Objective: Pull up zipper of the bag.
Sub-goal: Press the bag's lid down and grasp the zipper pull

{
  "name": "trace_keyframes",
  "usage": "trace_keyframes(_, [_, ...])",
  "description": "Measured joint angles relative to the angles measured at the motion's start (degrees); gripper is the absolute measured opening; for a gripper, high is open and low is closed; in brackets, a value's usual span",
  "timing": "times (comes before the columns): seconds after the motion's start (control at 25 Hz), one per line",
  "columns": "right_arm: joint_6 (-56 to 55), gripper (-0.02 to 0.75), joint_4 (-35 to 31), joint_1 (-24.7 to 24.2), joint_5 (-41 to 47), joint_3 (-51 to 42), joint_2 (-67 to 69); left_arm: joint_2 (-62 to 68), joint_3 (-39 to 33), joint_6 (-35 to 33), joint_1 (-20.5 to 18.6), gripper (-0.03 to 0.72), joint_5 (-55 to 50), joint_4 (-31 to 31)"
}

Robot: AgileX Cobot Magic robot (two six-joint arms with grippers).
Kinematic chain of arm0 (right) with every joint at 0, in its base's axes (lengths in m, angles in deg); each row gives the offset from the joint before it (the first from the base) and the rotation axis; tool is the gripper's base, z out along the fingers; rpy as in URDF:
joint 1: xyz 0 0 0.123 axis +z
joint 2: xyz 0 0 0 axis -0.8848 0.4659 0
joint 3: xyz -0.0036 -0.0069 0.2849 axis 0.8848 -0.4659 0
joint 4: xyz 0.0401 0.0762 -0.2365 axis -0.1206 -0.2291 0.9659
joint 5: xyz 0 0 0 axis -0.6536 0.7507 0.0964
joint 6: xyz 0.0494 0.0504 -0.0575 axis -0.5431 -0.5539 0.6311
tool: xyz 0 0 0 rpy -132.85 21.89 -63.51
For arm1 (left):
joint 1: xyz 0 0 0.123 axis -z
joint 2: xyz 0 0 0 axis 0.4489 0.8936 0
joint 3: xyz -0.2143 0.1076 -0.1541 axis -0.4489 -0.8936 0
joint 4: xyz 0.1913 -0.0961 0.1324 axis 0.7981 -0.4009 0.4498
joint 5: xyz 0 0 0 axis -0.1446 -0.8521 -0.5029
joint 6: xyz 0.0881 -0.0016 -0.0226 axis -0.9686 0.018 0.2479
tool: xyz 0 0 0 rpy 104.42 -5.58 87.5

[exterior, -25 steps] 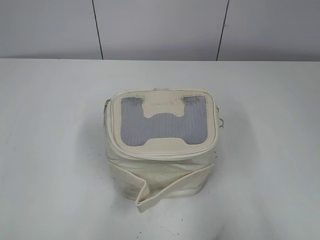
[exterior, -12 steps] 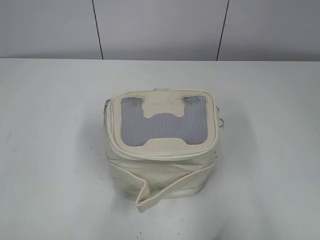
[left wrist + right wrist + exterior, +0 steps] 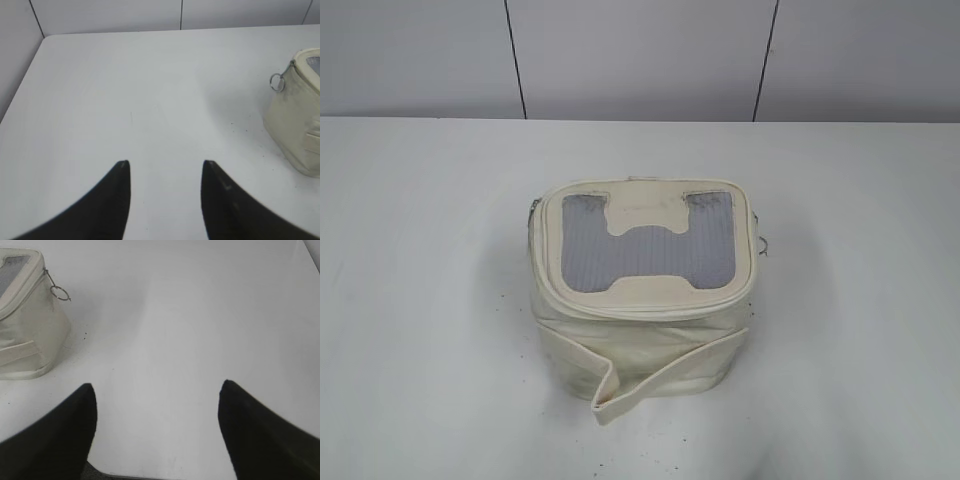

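Even, bright, diffuse light, soft faint shadows cast on the desk (image 3: pixel 430 300), no glare, pincer fingers (image 3: pixel 55 440) blurred in both wrist views

Looks like a lab or test bench rather than a home. Plain white table (image 3: pixel 420 300), bare apart from a single cream bag (image 3: pixel 640 290) set near the middle, well away from every edge. Behind the far edge, a pale grey panelled wall (image 3: pixel 640 55) split by thin dark vertical seams. Same panels along the left edge and far left corner in the left wrist view. Flat, even lighting, no furnishings or household clutter.
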State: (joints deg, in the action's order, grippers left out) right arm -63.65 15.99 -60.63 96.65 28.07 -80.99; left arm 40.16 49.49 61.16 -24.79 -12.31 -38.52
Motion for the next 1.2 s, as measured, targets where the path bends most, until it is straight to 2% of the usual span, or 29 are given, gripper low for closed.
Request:
trace_keyframes(0.32, [0.0, 0.587, -0.2, 0.0, 0.0, 0.0, 0.4, 0.0, 0.0, 0.0, 0.6, 0.328, 0.0, 0.0])
trace_keyframes(0.52, [0.0, 0.587, -0.4, 0.0, -1.0, 0.4, 6.9, 1.6, 0.3, 0.0, 1.4, 0.314, 0.5, -0.5])
trace_keyframes(0.76, [1.1, 0.587, -2.2, 2.7, -12.5, 3.6, 19.7, 6.9, 1.6, 0.0, 1.4, 0.312, 9.8, -2.6])
trace_keyframes(0.84, [3.5, 0.587, -2.9, 5.4, -15.2, 5.9, 24.3, 10.4, 1.6, -1.0, 1.4, 0.312, 13.9, -5.2])
trace_keyframes(1.0, [10.7, 0.587, -3.4, 11.7, -16.8, 12.4, 36.0, 19.9, 1.6, -11.7, 1.4, 0.312, 19.9, -15.8])
trace_keyframes(1.2, [17.4, 0.587, -4.6, 16.0, -17.0, 22.7, 53.2, 34.1, 1.6, -23.6, 1.4, 0.312, 21.4, -27.9])
